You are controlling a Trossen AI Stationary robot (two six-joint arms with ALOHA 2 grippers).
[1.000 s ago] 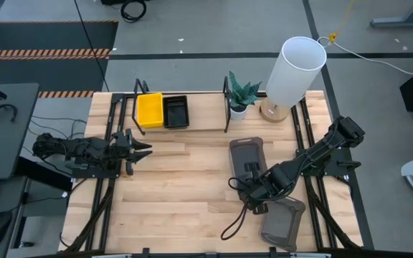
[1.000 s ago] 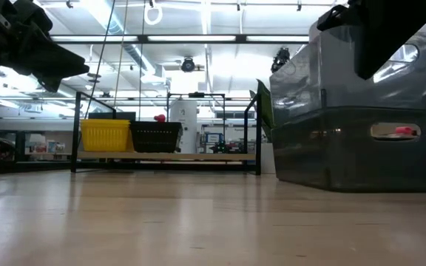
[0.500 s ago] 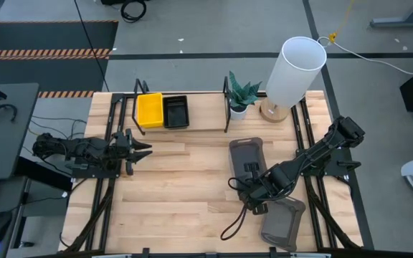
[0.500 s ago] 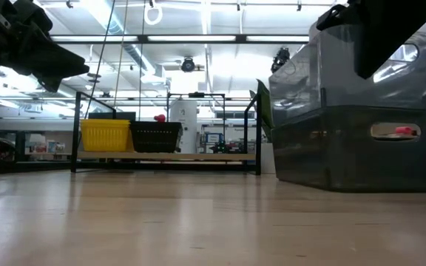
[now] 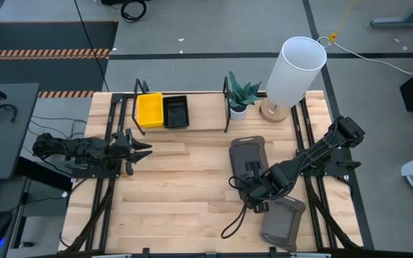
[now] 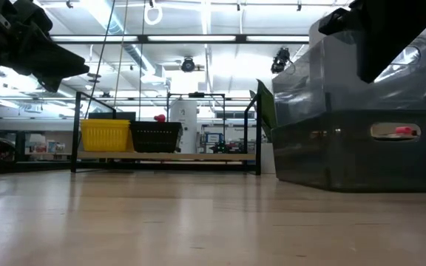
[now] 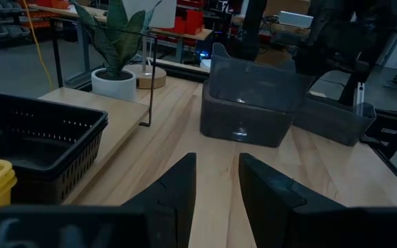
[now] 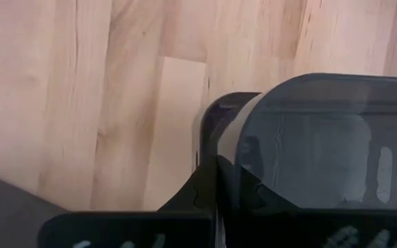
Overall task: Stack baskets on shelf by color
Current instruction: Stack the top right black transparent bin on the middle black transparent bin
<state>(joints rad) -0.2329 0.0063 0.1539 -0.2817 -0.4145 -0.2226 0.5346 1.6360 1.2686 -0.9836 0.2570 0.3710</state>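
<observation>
When you look from above, you see a light-wood plank table (image 5: 178,186) standing on a grey floor, with a white lamp shade (image 5: 294,70) and a small potted plant (image 5: 240,94) at its far edge. The shelf (image 5: 181,115) lies along that far edge, and on it a yellow basket (image 5: 149,110) and a black basket (image 5: 176,111) stand side by side, touching. The left gripper (image 5: 140,150) waits near the table's left side, well apart from all baskets. The right gripper (image 5: 253,188) is over the grey basket (image 5: 247,159) at the right of the middle; a second grey basket (image 5: 284,223) lies near the front edge.

In the low view, the room behind shows bright ceiling lights and racks. The grey basket (image 6: 361,66) is lifted and tilted above another grey one (image 6: 353,151) that rests on the table; the right arm comes down on its rim.

From the left wrist, you see the left fingers (image 7: 171,200) standing half apart with nothing between them. The black basket (image 7: 36,138) has slotted walls, and the grey ones (image 7: 250,96) are farther off.

From the right wrist, the fingers are pinched tight on the thin wall of the grey basket (image 8: 322,138), which is dark, smooth, and has rounded corners.
</observation>
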